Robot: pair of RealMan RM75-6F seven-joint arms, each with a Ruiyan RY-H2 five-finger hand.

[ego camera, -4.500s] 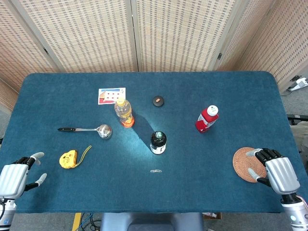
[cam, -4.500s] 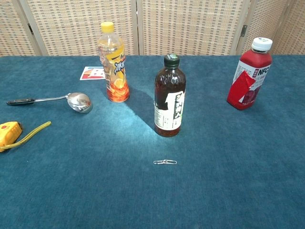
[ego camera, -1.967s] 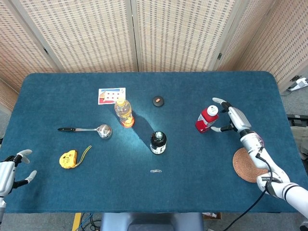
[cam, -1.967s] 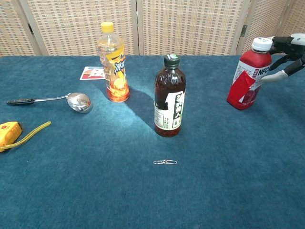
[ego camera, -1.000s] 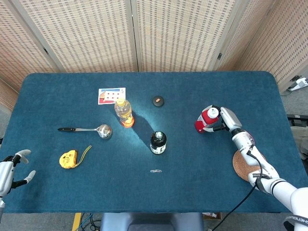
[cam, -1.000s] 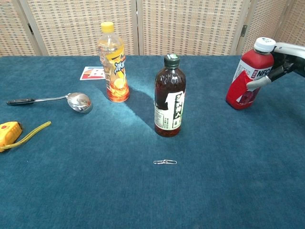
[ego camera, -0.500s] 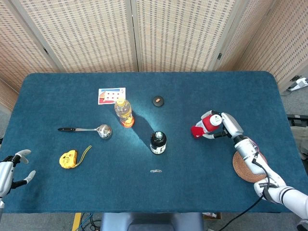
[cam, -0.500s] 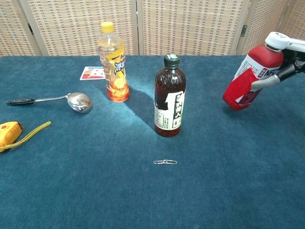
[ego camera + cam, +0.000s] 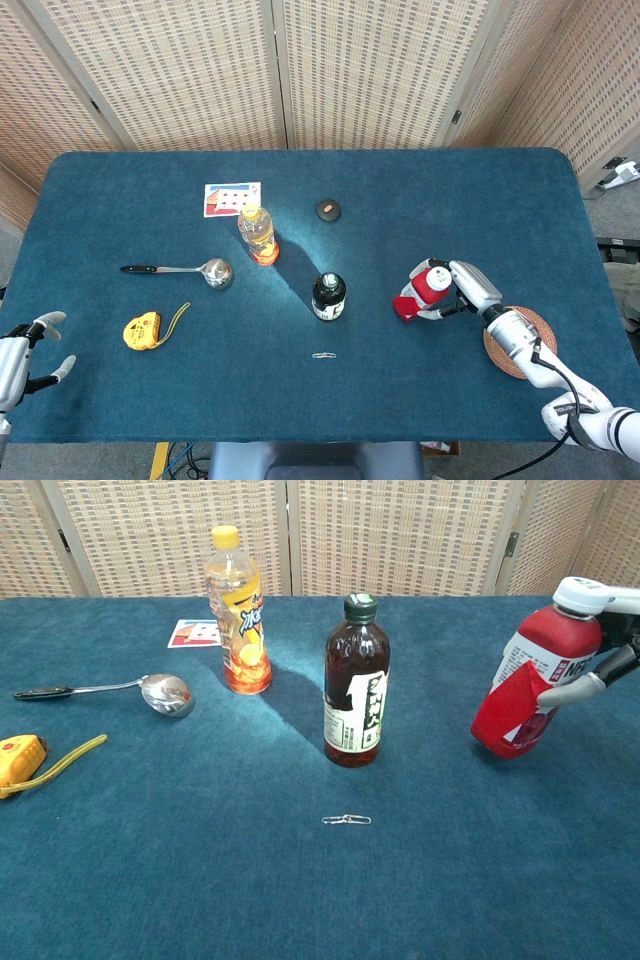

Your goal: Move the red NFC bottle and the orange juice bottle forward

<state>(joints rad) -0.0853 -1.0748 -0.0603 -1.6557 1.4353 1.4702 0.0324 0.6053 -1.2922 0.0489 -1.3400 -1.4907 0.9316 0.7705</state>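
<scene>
The right hand is wrapped around the red NFC bottle, fingers closed on its upper body from the right side; in the chest view the same hand shows only at the frame edge, one finger crossing the label. The bottle leans, its cap tipped toward the hand and its base toward 9 o'clock of it, so its long axis runs off vertical. Whether the base touches the blue table or hangs just above it I cannot tell. It sits at about 3 o'clock from the dark glass bottle, near it but apart, with the woven coaster at 4 o'clock of the hand.

The left hand hovers at the near left edge, fingers spread, holding nothing. The orange juice bottle stands upright at roughly 2 o'clock from it, well apart, past the yellow tape measure and the spoon. That bottle lies on the left half of the table, but the right hand looks the nearer one for it; its axis is vertical, which favours a side grasp. The red bottle's move appears under way and needs setting down upright.
</scene>
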